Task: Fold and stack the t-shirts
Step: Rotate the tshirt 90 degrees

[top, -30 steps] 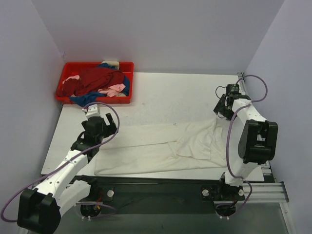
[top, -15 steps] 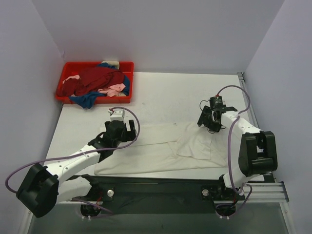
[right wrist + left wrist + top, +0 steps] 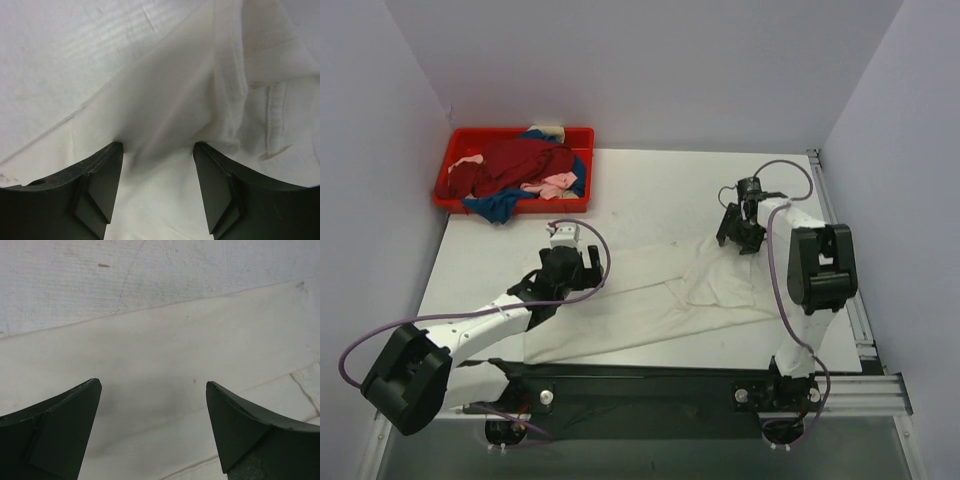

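cream-white t-shirt [image 3: 650, 305] lies spread on the table [image 3: 660, 190], other t-shirts [image 3: 520, 165] heaped in the red tray [image 3: 490, 131]. left gripper [image 3: 152, 385] hangs released over it; right gripper [image 3: 157, 147] is part open around a raised fold of it.

No readable text, labels or numbers anywhere.

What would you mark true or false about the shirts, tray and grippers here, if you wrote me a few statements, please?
1. The cream-white t-shirt lies in the red tray. False: it is spread on the table.
2. The dark red t-shirt lies in the red tray. True.
3. The left gripper is shut on cloth. False: its jaws stand open over the cream-white t-shirt.
4. The right gripper is over cream-white cloth. True.
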Robot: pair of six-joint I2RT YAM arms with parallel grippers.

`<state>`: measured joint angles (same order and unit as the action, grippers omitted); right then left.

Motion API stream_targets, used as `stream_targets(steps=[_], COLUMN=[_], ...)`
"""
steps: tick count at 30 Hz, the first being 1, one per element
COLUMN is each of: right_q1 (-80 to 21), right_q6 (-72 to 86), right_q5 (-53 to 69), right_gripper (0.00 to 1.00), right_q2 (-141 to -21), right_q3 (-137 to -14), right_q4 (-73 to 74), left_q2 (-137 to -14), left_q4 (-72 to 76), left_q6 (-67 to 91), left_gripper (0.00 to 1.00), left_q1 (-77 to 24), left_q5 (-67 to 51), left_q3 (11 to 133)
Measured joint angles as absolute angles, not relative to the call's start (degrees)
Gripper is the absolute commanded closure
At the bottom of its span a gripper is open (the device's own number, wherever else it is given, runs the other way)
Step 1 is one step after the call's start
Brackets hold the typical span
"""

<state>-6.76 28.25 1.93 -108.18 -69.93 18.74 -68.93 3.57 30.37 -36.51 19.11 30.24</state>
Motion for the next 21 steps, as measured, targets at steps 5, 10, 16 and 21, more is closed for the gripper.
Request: stream_targets(steps=[5,10,16,21], right_q1=[-6.4,-5.7,-5.6,-6.5], right_q6=[26.3,23.8,21.5,20.6], right_q5=[0.8,1.6,5.7,8.4], right_gripper=[0.40,0.40,0.40,0.40], right_q2=[-118.7,-128.1,-128.4,-120.5], right_q3=[-85.9,-101.3,-106.0,-101.3], right_q4=[24.3,28.0,30.6,30.9], left_q2=[-65.2,-63.8,-65.4,-70.8], left_q4=[3.4,3.4,5.0,9.1], left_q6=[30.3,29.8,28.9,27.7], left_gripper=[0.03,0.03,0.03,0.03], left_q1=[-35.9,-35.6,-35.1,-34.1], left_q5=[19.1,19.0,17.3,16.6], left_q3=[30.2,29.5,28.0,27.4])
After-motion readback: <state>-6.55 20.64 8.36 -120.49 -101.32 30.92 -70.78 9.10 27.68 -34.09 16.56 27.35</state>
